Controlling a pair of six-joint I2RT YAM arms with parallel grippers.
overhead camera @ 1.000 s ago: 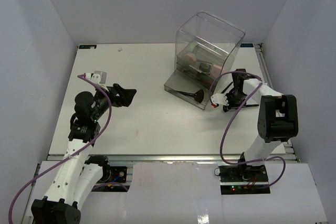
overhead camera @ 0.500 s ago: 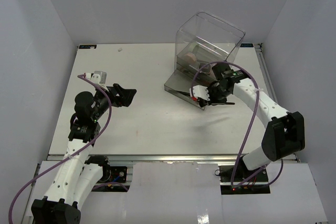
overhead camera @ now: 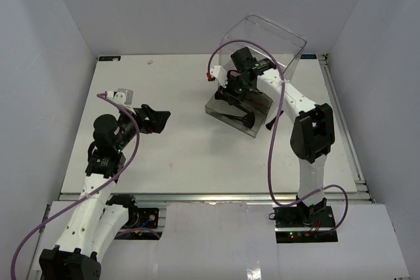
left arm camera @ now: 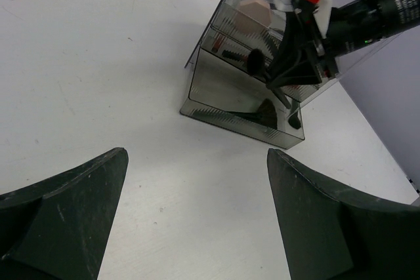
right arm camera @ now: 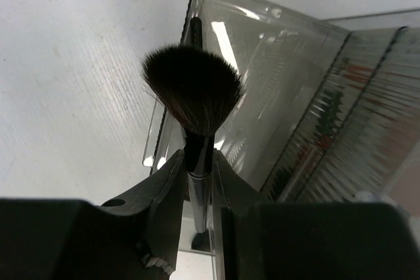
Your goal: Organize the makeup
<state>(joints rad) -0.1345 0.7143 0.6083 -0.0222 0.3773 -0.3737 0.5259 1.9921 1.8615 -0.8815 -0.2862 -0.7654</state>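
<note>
My right gripper [overhead camera: 230,95] is shut on a black-handled brush [right arm camera: 193,90] with a round dark head. It holds the brush just above the pulled-out bottom drawer [overhead camera: 222,111] of the clear drawer box [overhead camera: 283,42]; the gripper also shows in the right wrist view [right arm camera: 197,162]. A fan-headed brush [overhead camera: 243,119] lies in that drawer, also seen in the left wrist view [left arm camera: 261,115]. A pink octagonal puff [left arm camera: 254,12] sits in an upper drawer. My left gripper [overhead camera: 157,120] is open and empty over the left of the table [left arm camera: 197,181].
A dark stick-like item [overhead camera: 274,118] lies on the table just right of the open drawer. The box stands at the back right of the white table [overhead camera: 177,83]. Grey walls close in the left, right and back sides.
</note>
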